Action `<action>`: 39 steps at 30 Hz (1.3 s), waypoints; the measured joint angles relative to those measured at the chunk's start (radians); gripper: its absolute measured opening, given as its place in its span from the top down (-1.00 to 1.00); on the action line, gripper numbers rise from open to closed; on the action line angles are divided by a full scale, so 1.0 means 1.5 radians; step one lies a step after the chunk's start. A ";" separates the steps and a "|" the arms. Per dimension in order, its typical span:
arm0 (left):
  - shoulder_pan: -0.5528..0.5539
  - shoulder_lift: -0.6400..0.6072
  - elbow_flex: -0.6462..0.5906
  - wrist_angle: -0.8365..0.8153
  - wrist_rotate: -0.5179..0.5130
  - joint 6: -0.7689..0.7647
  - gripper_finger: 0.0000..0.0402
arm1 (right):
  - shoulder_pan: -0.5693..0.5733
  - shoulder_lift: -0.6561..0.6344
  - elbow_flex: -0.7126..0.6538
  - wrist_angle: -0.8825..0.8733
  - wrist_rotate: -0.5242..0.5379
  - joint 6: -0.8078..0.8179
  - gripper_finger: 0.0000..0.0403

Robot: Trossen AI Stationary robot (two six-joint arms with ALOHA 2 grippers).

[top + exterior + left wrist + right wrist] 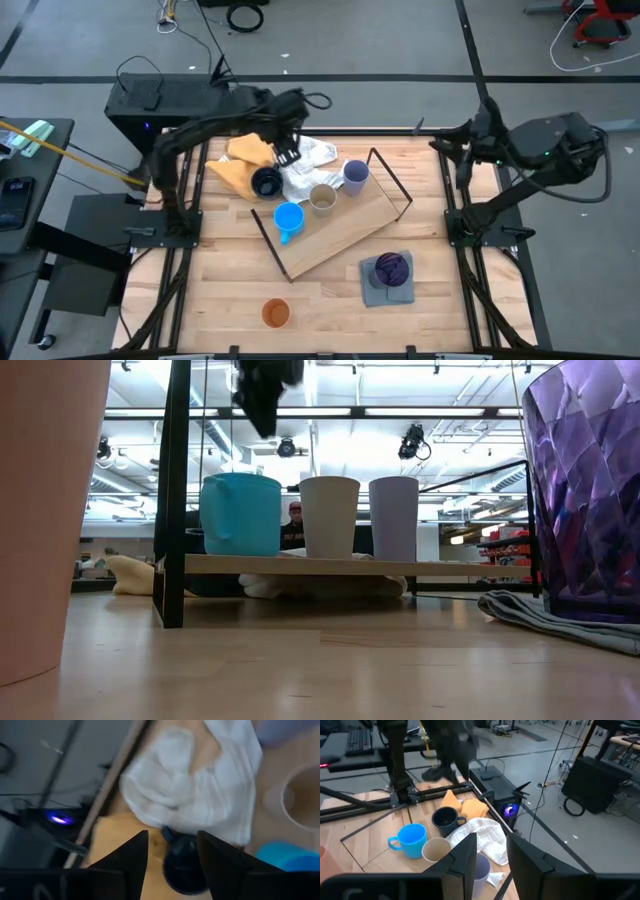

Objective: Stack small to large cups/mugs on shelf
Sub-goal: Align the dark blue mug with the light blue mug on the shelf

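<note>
The light-wood shelf board (350, 228) lies slantwise mid-table. On it stand the bright blue mug (288, 220), the beige cup (322, 198) and the lavender cup (355, 173). The dark navy mug (266, 182) stands at the board's far left corner, against the yellow cloth (245, 160). My left gripper (287, 152) hangs open and empty, well above the navy mug (182, 867) and the white cloth (200, 785). The purple cup (392, 267) sits on a grey cloth (385, 285). The orange cup (276, 313) stands near the front edge. My right gripper (440, 140) waits open at the far right.
The shelf's thin black wire frame (395, 180) rises at the board's ends. The white cloth (308, 162) lies bunched at the board's far side. A black box (160, 100) stands beyond the table's far left corner. Bare tabletop lies at the near left (220, 280).
</note>
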 joint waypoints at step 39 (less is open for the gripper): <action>0.089 0.077 -0.145 -0.028 0.142 -0.033 0.13 | 0.000 -0.008 0.000 -0.044 -0.029 0.012 0.44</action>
